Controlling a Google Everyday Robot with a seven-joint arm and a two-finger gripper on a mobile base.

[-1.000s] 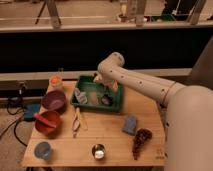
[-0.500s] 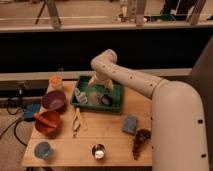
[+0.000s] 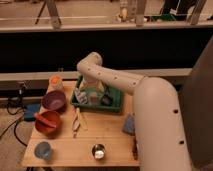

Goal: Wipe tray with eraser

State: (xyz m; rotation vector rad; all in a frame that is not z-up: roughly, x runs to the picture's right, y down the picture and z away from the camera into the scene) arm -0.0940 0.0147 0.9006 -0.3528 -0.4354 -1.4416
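Observation:
The green tray (image 3: 114, 106) sits at the back middle of the wooden table, with several small items inside. My white arm reaches from the right across the tray. My gripper (image 3: 88, 94) hangs down over the tray's left part, close to its floor. A pale object lies under it; I cannot tell whether it is the eraser or whether it is held.
A purple bowl (image 3: 53, 100) and a red bowl (image 3: 48, 122) stand left of the tray. An orange cup (image 3: 56, 81) is at the back left. A blue cup (image 3: 43, 149), a small tin (image 3: 98, 151), a blue sponge (image 3: 129, 124) and tongs (image 3: 77, 120) lie in front.
My arm has swung leftwards across the tray over the last second, and the gripper has moved from the tray's right part to its left part.

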